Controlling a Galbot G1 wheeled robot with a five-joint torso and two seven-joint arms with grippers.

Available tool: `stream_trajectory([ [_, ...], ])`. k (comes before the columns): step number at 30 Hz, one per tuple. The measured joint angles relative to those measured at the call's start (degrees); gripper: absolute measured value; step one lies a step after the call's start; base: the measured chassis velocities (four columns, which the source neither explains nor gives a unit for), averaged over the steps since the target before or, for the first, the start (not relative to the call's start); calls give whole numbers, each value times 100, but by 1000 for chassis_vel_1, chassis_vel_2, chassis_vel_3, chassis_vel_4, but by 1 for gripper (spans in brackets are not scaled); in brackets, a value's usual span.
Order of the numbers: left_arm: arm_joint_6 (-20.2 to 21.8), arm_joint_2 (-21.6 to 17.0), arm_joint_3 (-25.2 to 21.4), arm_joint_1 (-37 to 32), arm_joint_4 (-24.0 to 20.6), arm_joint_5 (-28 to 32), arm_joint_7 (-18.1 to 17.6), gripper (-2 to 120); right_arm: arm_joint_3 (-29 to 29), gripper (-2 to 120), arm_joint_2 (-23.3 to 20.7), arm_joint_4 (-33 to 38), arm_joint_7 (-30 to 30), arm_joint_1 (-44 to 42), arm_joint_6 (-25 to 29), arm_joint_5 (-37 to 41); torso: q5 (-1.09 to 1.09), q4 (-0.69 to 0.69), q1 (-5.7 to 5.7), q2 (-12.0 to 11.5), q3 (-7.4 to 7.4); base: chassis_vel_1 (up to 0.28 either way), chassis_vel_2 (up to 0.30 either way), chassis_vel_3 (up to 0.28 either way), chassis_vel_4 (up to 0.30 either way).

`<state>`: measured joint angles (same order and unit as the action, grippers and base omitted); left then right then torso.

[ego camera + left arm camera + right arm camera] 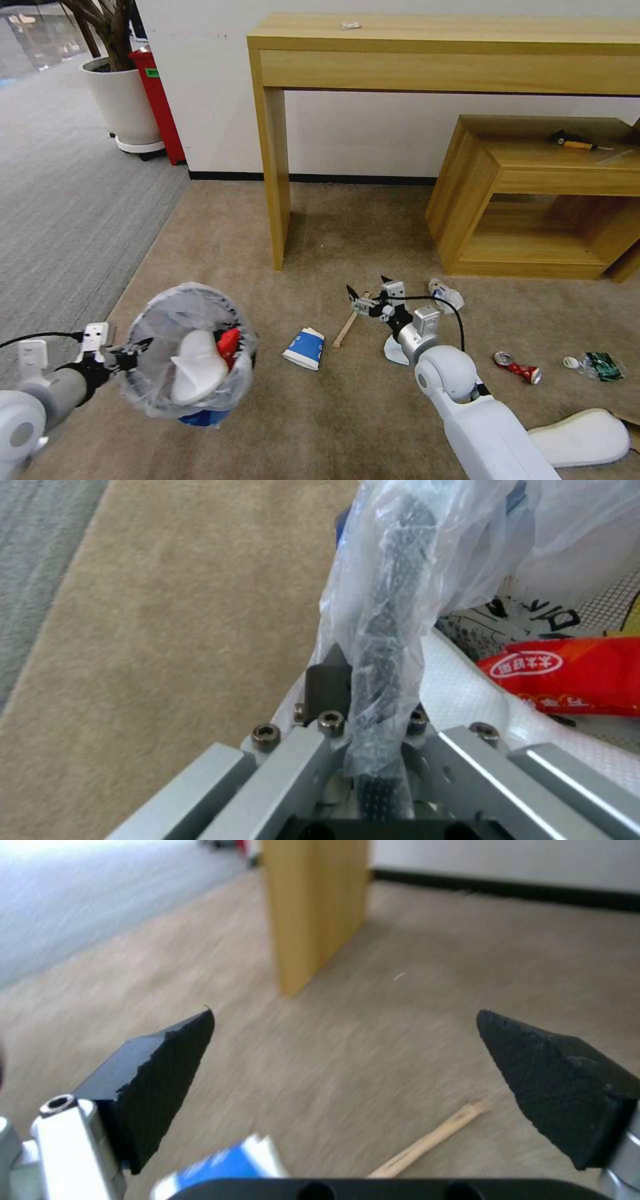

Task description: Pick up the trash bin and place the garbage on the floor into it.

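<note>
The left tool point(123, 360) grips the rim of the trash bin point(189, 353), held above the floor point(320, 433) left of the blue cup point(304, 347). A white insole point(195, 373) and red wrapper point(228, 345) sit inside the bin. The right tool point(366, 285), its fingers spread wide, hangs above a wooden stick point(347, 327) just right of the cup. Farther right of the cup lie a bottle point(447, 294), crushed red can point(518, 367), green wrapper point(597, 365) and second insole point(580, 437). Beyond the cup stands a wooden bench point(440, 60).
</note>
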<state>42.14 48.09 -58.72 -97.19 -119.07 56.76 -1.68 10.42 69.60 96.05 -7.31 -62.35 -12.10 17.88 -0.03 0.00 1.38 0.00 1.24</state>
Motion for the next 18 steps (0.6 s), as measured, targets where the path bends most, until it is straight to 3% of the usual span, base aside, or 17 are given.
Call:
stream_trajectory([
  [5,0,-172,88,116,135,16,50,0,-297,100,-36,-371,-380,61,9,-365,-1,0,0,0,0,0,0,0,0],
  [13,0,-309,190,181,163,92,95,0,-1197,100,115,-1831,-1305,865,150,-1284,0,0,0,0,0,0,0,0,0],
  [18,0,-266,157,141,160,91,113,0,-1633,100,148,-2362,-1682,1262,239,-1411,0,0,0,0,0,0,0,0,0],
])
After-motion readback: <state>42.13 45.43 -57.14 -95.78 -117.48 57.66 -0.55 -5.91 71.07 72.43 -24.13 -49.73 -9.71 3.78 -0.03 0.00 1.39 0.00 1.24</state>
